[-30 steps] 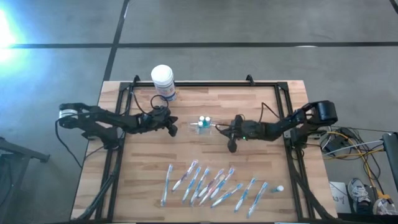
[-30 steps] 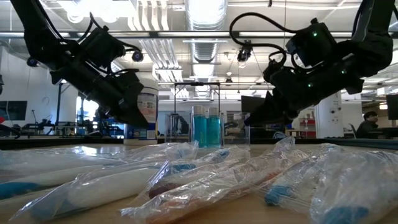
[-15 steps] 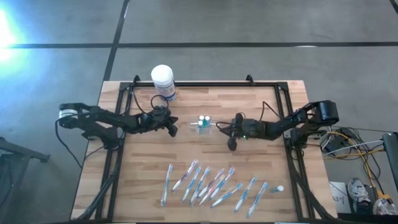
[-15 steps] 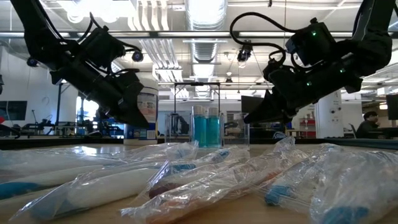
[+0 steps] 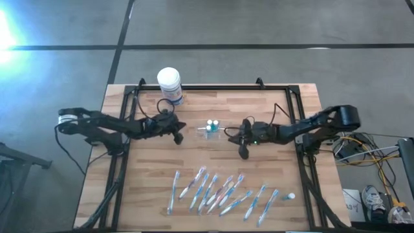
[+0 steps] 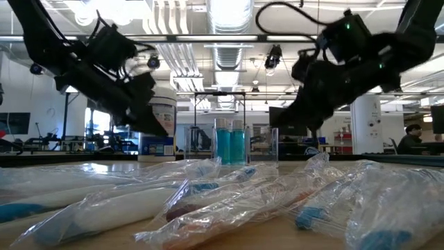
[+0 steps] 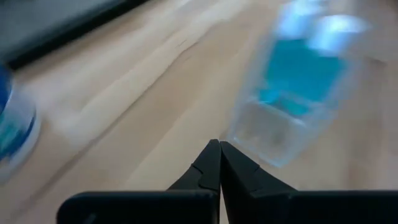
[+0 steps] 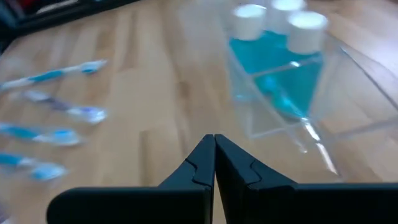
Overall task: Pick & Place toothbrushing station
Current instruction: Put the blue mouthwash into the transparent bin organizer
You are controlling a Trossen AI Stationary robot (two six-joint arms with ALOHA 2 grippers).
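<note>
Wooden desk (image 5: 213,162), framed by a black rail, carried every item, seen from above. Left arm reached in from the left, its tool (image 5: 178,132) near the station with fingers pressed together, as its wrist view confirmed. Right arm reached in from the right, its tool (image 5: 242,144) likewise pressed together and empty. White tub (image 5: 169,84) stood at the far edge. Bagged toothbrushes (image 5: 220,191) lay in a row along the near edge. Toothbrushing station (image 5: 209,130), a clear holder with blue-filled bottles, stood mid-desk between both tools, apart from each. Risk: a closed tool advancing would probably push or tip the light holder rather than grip it.
</note>
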